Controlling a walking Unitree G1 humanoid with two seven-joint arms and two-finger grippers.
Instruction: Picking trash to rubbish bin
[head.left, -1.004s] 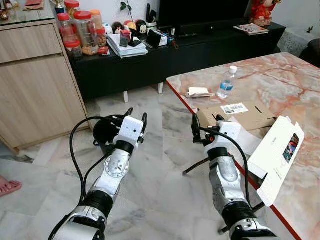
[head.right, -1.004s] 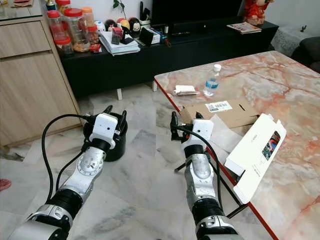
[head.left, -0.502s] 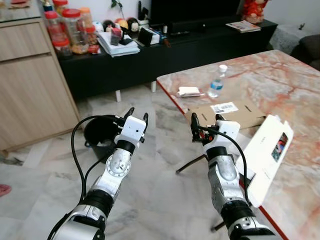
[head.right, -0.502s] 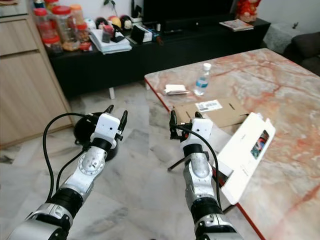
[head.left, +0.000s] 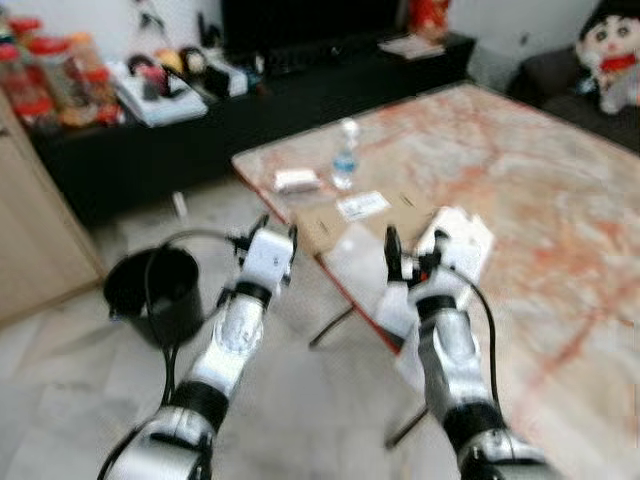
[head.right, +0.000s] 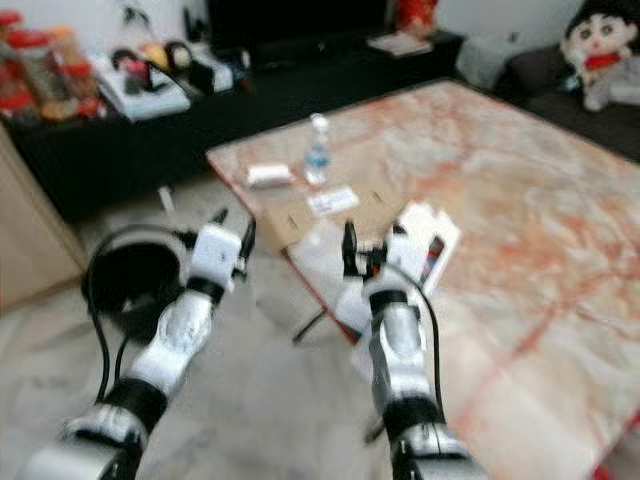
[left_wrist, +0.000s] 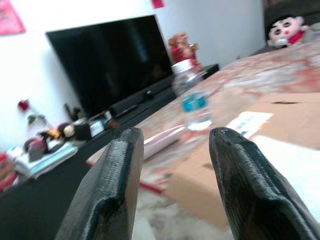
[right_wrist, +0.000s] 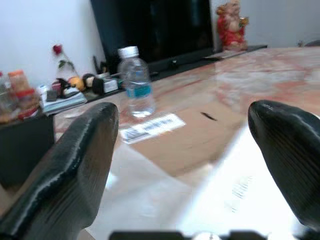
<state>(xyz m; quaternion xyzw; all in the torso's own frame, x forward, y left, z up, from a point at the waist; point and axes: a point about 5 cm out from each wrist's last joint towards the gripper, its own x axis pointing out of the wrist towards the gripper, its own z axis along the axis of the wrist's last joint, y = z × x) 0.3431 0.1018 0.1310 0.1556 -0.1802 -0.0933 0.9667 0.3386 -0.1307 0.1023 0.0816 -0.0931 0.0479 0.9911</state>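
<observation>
**Approach to table, nothing picked yet**

Right claw (head.left: 412, 248): fingers spread wide, holding nothing, raised at the near edge of the pink-veined marble table (head.left: 560, 190), over the white printed carton (head.left: 455, 240) lying there. Right wrist view looks between the two black fingers (right_wrist: 75, 165) across a white sheet, the flat brown cardboard box with a white label (right_wrist: 195, 135), and on to the clear plastic water bottle with white cap and blue label (right_wrist: 136, 82).

Left claw (head.left: 268, 232): also parted, empty, held out over the floor just off the table's corner. Left wrist view has the same bottle between its fingers (left_wrist: 107, 190), well ahead.

Trash candidates all sit on the table: bottle (head.left: 345, 160), small white crumpled packet (head.left: 295, 180) beside it, cardboard box (head.left: 350, 215), carton. Which one is the target, cannot tell.

Black round rubbish bin (head.left: 158, 295) stands on the pale tiled floor (head.left: 70, 400) to the robot's left, well apart from the table. Black low TV cabinet (head.left: 200, 110) behind; doll (head.left: 610, 55) far right. Head views blurred.

Progress, judged: early. No grasp made, nothing seen in the bin. Left: reach, grip an item, turn to the bin, drop.
</observation>
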